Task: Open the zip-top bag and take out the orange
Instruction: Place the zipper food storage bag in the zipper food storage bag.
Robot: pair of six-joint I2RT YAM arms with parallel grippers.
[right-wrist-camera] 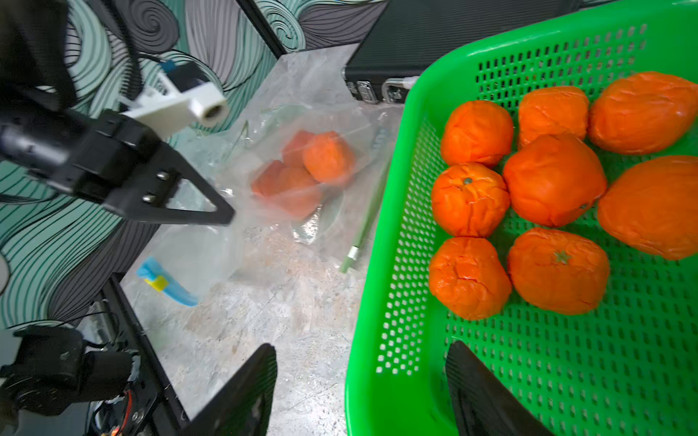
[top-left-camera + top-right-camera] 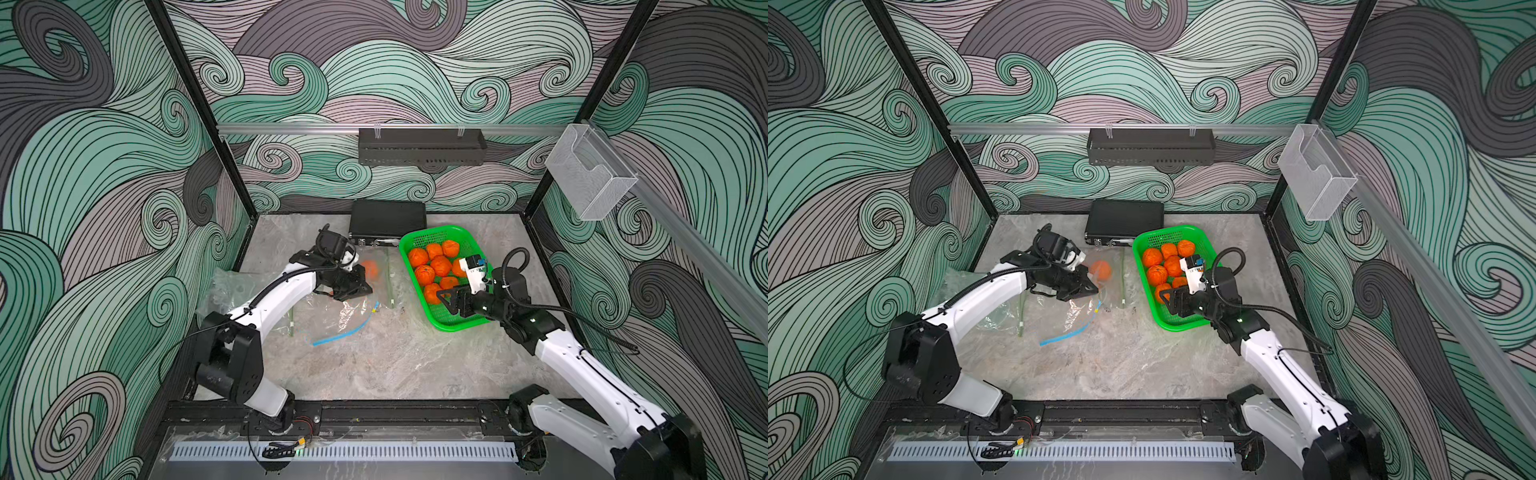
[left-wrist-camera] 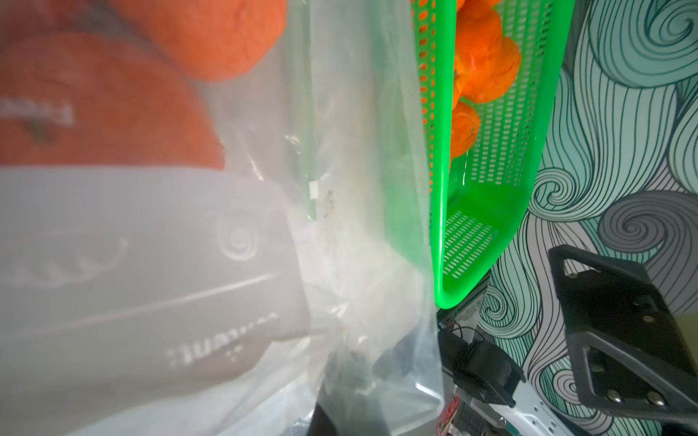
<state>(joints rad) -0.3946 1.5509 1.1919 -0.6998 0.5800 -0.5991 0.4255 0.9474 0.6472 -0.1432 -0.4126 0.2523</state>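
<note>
The left gripper pinched the zip-top bag; the spread right gripper likely needed a slow ten-o'clock reach for the orange.

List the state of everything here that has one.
left gripper: shut, pinching the zip-top bag
right gripper: open, empty
zip-top bag: crumpled; zip state unclear
orange: behind clear plastic, not out
green basket: upright, holding loose oranges
black case: closed
</note>
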